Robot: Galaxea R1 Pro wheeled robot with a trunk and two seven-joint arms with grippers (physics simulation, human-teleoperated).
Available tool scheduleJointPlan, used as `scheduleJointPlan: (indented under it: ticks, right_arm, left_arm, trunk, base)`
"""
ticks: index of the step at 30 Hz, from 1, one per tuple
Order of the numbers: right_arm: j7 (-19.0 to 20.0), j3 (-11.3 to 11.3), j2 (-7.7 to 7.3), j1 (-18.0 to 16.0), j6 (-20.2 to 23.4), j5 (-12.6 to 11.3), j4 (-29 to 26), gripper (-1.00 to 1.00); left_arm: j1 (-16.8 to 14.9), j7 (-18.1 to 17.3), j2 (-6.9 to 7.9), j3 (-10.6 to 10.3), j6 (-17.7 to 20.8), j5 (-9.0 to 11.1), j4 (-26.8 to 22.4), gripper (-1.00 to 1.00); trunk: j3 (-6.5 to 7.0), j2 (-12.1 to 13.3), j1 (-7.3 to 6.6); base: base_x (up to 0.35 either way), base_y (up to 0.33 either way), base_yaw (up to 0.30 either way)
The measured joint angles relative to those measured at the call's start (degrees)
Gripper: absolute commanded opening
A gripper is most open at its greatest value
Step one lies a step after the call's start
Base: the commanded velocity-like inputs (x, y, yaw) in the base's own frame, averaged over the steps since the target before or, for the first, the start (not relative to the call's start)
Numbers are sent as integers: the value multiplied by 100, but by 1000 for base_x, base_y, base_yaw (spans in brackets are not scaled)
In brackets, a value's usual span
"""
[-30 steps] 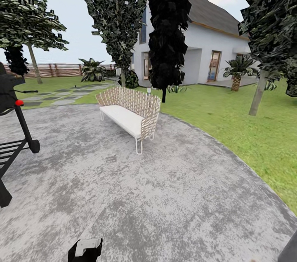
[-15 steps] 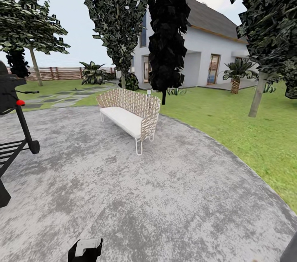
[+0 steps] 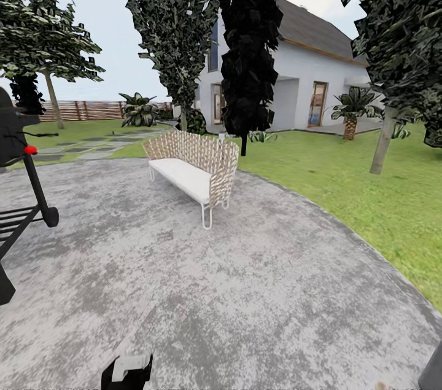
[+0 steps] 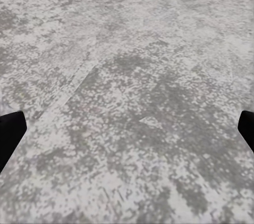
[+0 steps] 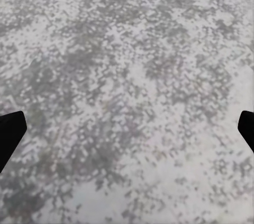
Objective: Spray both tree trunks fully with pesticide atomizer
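The pesticide atomizer is out of view. A tree with dark green leaf clumps (image 3: 399,27) stands on the lawn at the right, its pale trunk (image 3: 383,143) leaning slightly. Another tall tree (image 3: 175,27) rises behind the bench, and one more tree (image 3: 46,40) stands at the far left by the fence. In the left wrist view my left gripper (image 4: 127,131) is open over grey gravel, its black fingertips (image 4: 10,134) at the frame's sides. My right gripper (image 5: 127,131) is open the same way above gravel. Nothing lies between either pair of fingers.
I stand on a grey gravel circle (image 3: 245,292). A wicker bench (image 3: 193,169) with a white seat is ahead, and a black grill (image 3: 18,193) stands at the left. A near-black thin tree (image 3: 248,40), green lawn (image 3: 344,187), white house (image 3: 294,89) and slat fence (image 3: 92,109) lie beyond.
The whole head view has shifted a little, so the camera moved. Bench, trees and grill keep their places relative to each other.
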Motion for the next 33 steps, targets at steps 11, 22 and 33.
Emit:
scheduleJointPlan:
  ticks: [11,22,33]
  right_arm:
    - [-1,0,3,2,-1,16,-3,100]
    - [-6,0,0,1,0,16,-22,100]
    - [-1,37,17,2,6,24,-3,100]
  left_arm:
    - [-2,16,-18,3,0,-7,0,100]
    - [-3,20,-38,-1,8,-1,0,100]
    - [-2,26,-37,209,9,3,0,100]
  trunk:
    - [-54,-122,67]
    - [-54,-122,67]
    - [-54,-122,67]
  base:
    - [0,0,147]
    - [4,0,270]
    - [255,0,31]
